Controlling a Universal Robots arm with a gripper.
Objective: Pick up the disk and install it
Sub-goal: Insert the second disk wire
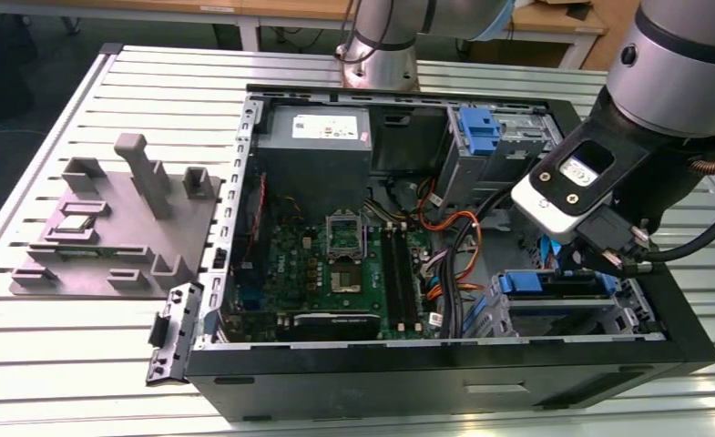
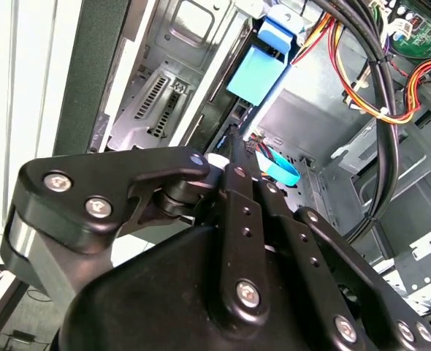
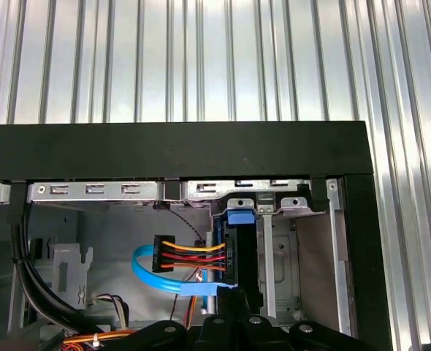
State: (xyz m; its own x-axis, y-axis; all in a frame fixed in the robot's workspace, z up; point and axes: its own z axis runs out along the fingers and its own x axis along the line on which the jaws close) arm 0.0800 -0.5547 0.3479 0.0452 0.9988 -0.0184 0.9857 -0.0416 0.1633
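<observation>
Black-fingered gripper (image 2: 234, 150) closed with fingertips together, holding nothing, poised over blue-framed disk (image 3: 241, 256) seated upright in black computer case (image 3: 201, 150), cables attached.

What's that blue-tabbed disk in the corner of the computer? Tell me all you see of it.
In the first wrist view, the disk stands on edge in a metal bay beside the case's black wall. The edge that shows looks dark and ends in a blue plastic tab. A plug with red, yellow and black wires and a flat blue cable reach it. The claw is close to it; whether they touch is unclear.
</observation>
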